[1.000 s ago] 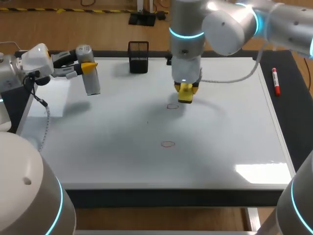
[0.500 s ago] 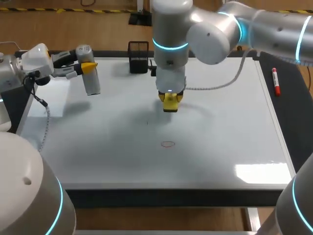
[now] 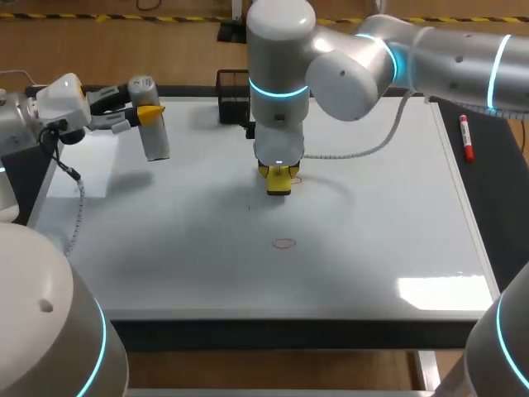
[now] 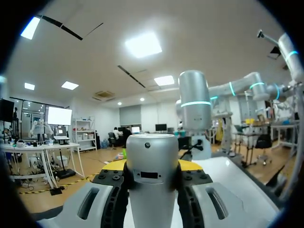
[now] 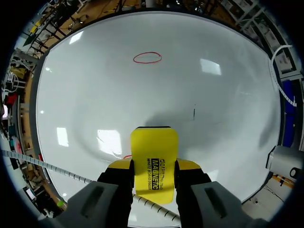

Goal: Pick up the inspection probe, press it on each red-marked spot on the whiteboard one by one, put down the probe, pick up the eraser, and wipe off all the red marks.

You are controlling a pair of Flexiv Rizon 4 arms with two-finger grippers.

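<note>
My right gripper (image 3: 278, 175) is shut on a yellow eraser (image 3: 278, 180), which it holds down on the whiteboard (image 3: 388, 215) near the middle. In the right wrist view the eraser (image 5: 154, 161) sits between the fingers of the right gripper (image 5: 154, 167). A trace of red (image 5: 127, 156) shows at the eraser's edge. One red ring (image 3: 284, 243) lies nearer the front and is seen whole ahead of the eraser (image 5: 147, 58). At the back left, above the board, my left gripper (image 3: 145, 114) is shut on the grey cylindrical probe (image 3: 152, 126). The probe (image 4: 152, 180) stands upright between that gripper's fingers.
A black wire holder (image 3: 234, 96) stands at the board's back edge, just behind my right arm. A red marker pen (image 3: 467, 137) lies on the dark strip to the right of the board. A small black tick (image 5: 194, 112) marks the board.
My right arm has slid the eraser leftward over the upper red ring, and only a trace of that ring remains beside it. The left arm and probe have stayed still.
</note>
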